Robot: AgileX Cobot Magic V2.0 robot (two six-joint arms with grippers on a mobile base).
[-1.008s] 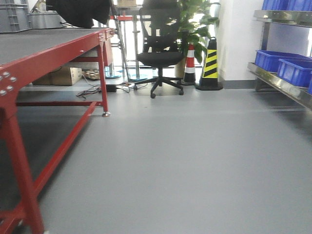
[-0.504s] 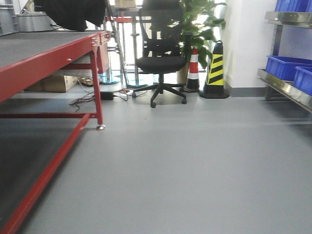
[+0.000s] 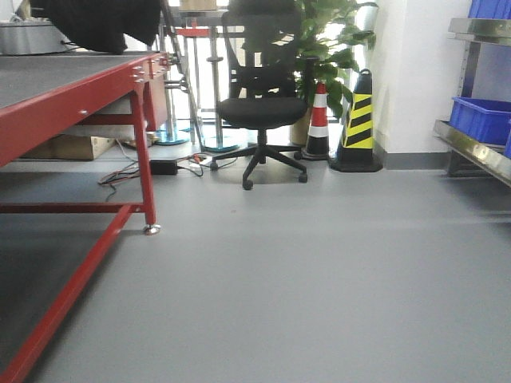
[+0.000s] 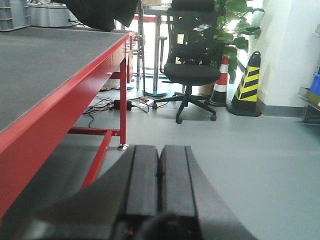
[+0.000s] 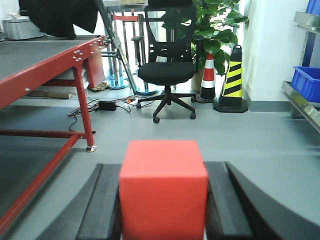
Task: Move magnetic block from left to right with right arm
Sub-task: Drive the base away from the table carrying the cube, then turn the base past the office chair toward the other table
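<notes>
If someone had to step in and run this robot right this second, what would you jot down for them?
Right gripper: shut on the red block, which is held clear of the table.
Left gripper: shut, with nothing in it.
Red table: off to the left in every view, with open grey floor ahead.
Done: the block is picked up.
Left: carry it over to the right side and set it down. No drop spot shows in these views.
</notes>
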